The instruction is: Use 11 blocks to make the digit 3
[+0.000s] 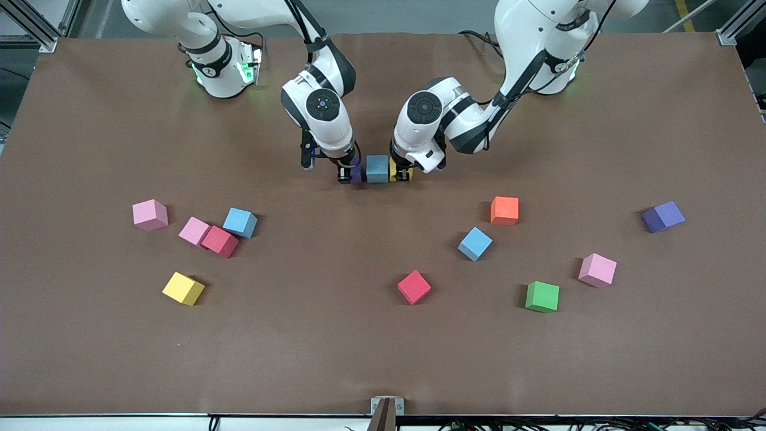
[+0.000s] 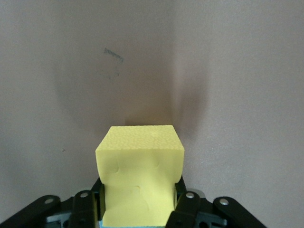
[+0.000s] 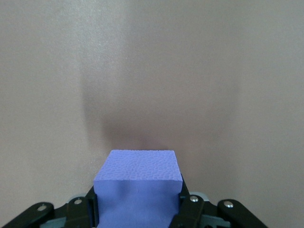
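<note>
The left claw [image 1: 406,175] pinches a yellow block [image 2: 139,173] and the right claw [image 1: 349,175] pinches a purple block [image 3: 137,190], both low on the bench [image 1: 335,359] toward its robot-side edge. A blue block [image 1: 377,168] sits between them, flanked by the two held blocks. The other blocks lie scattered nearer the camera-side edge, among them an orange block [image 1: 504,210] and a green block [image 1: 542,296].

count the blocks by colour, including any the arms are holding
pink: 3
light blue: 3
red: 2
yellow: 2
purple: 2
orange: 1
green: 1
total: 14
</note>
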Tool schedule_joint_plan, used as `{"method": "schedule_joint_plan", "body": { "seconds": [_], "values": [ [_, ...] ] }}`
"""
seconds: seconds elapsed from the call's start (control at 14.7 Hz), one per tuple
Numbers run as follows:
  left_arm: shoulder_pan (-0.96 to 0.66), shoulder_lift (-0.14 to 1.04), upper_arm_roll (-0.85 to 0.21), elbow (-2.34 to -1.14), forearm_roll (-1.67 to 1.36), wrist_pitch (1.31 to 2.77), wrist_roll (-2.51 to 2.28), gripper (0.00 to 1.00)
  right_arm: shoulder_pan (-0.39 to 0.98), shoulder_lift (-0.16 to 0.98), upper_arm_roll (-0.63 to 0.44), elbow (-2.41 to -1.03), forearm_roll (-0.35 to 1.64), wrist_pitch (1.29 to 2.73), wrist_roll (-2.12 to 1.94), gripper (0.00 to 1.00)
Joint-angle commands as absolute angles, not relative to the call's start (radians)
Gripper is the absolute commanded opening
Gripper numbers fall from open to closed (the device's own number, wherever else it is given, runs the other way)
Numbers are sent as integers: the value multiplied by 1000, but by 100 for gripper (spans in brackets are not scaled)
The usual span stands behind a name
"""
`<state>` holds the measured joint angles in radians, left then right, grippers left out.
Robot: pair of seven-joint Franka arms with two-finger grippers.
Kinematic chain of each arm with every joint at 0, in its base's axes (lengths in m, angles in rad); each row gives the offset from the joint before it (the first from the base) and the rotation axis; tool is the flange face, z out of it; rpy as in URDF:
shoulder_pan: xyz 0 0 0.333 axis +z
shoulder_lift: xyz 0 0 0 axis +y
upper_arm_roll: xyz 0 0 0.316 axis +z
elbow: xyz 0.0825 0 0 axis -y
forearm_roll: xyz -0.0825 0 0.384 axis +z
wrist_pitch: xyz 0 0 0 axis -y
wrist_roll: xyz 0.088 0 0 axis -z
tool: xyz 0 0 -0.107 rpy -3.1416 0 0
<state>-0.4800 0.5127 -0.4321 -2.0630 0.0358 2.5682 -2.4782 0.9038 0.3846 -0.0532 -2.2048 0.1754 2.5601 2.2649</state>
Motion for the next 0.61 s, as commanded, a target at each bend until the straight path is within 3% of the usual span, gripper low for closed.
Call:
{"method": "schedule_joint_plan", "body": {
  "seconds": [0.0,0.14,0.27,0.41,0.48,0.55],
  "values": [
    [-499,548,-426,-2039,61,2580,-2507,29,942,414,-63,-2209,195,2589,2298,15],
    [-499,554,-426,-2039,61,2580,-2507,31,948,420,-63,-2206,196,2589,2299,16],
    [-499,555,-426,-2039,61,2580,-2507,46,959,431,-64,-2195,196,2589,2301,16],
    [-499,558,-426,-2031,61,2580,-2507,86,960,443,-67,-2186,196,2586,2307,17],
    [-497,563,-426,-2025,61,2580,-2502,100,960,448,-67,-2180,196,2585,2309,17],
    [-497,564,-426,-2014,61,2579,-2500,100,962,448,-67,-2178,196,2583,2309,17]
  ]
}}
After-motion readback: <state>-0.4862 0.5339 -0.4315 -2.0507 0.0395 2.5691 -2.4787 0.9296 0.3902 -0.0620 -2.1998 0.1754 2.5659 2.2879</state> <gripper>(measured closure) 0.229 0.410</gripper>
